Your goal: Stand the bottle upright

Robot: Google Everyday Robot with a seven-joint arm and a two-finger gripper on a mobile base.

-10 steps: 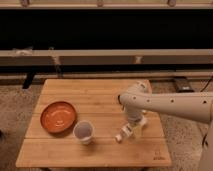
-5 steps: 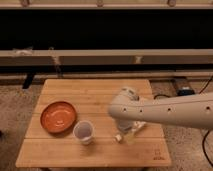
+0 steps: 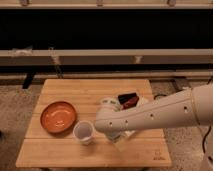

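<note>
Under the arm, claw (image 3: 116, 136) covers bottle (image 3: 121, 140).

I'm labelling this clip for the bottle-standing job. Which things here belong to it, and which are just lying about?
Part of the job:
- bottle, mostly hidden under the arm near the table's front edge
- hand, down at the bottle, behind the arm

Just lying about:
- orange bowl
- white cup
- dark red packet
- wooden table
</note>
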